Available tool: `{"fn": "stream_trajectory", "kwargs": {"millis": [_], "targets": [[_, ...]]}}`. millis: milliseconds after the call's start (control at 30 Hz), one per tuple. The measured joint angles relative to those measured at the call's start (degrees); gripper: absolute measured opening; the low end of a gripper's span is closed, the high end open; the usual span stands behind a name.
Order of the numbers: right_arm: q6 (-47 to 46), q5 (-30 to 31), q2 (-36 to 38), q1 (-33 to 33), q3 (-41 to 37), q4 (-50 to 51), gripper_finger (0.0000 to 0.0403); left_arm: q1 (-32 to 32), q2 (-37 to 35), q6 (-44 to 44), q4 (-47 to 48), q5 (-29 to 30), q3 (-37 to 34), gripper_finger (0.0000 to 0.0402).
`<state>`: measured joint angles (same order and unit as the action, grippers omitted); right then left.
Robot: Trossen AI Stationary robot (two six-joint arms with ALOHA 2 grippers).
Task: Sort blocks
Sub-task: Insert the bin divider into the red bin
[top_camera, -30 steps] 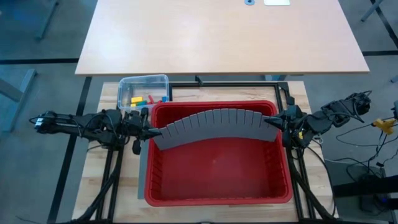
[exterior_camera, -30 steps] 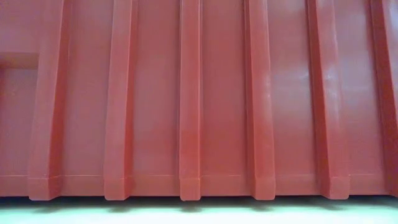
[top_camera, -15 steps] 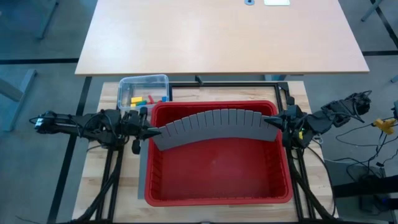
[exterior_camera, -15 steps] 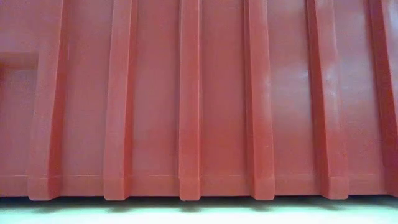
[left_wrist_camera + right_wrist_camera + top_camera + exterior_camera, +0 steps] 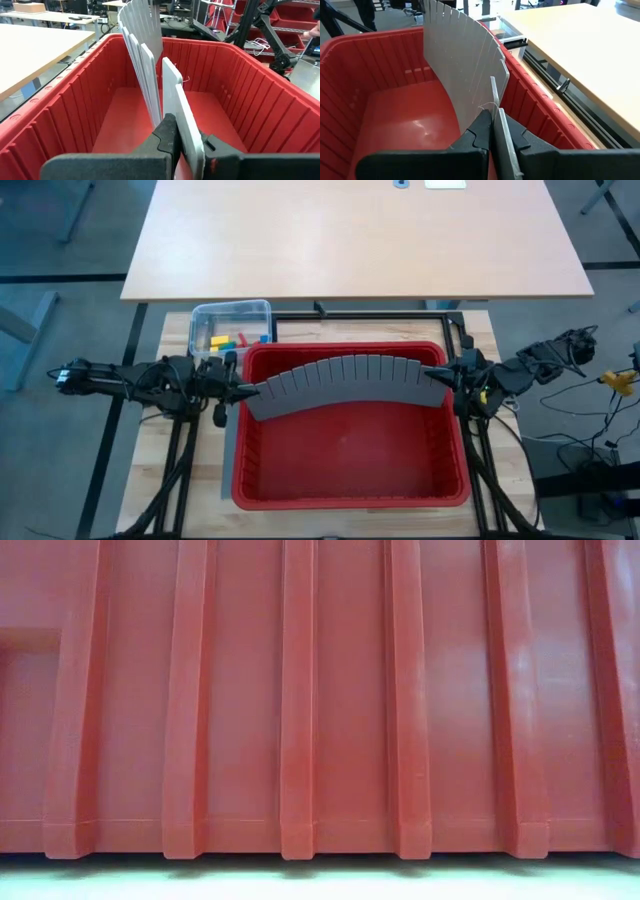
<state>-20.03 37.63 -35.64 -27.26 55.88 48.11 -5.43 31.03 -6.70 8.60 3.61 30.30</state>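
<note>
Two dark robot arms hold a long grey slotted panel (image 5: pixel 345 385) bowed across a red bin (image 5: pixel 350 480) on a wooden bench (image 5: pixel 170 330). The left gripper (image 5: pixel 243 391) pinches the panel's left end at the bin's left wall, its jaws clamped tight on the thin sheet; the left wrist view shows the dark fingers (image 5: pixel 167 135) pressed against both faces of the panel (image 5: pixel 145 60). The right gripper (image 5: pixel 440 377) has the opposite end at the bin's right wall, its jaws likewise closed on the sheet, seen edge-on in the right wrist view between the two fingers (image 5: pixel 480 125). Between the grips the panel (image 5: pixel 460 60) arches toward the far side of the bin, standing on edge with its slotted side up, over the bare red floor (image 5: pixel 405 115).

The blocks (image 5: pixel 232 339), yellow, green, red and blue, lie together in a small clear tub (image 5: pixel 232 308) on the bench just beyond the bin's far left corner, apart from both grippers. A second grey panel (image 5: pixel 227 460) lies flat along the outside of the bin's left wall. Behind the bench stands a pale wooden table (image 5: pixel 350 240).

At table-top height the camera sees only the ribbed red outer wall of the bin (image 5: pixel 320 700), filling its view.
</note>
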Motion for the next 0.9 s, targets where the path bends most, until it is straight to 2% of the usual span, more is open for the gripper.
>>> {"fn": "stream_trajectory", "kwargs": {"millis": [267, 567, 900], "targets": [[-0.50, -0.32, 0.00, 0.02, 0.00, 0.01, 0.0000, 0.00, -0.74, -1.14, 0.18, -0.76, 0.00, 0.0000], [-1.92, -4.61, 0.00, 0.02, 0.02, 0.05, 0.0000, 0.00, -1.79, -1.29, 0.85, -3.25, 0.00, 0.0000], [-5.60, -6.83, 0.10, 0.00, 0.04, 4.90, 0.0000, -0.09, -1.88, -1.80, 0.83, -6.93, 0.00, 0.0000]]}}
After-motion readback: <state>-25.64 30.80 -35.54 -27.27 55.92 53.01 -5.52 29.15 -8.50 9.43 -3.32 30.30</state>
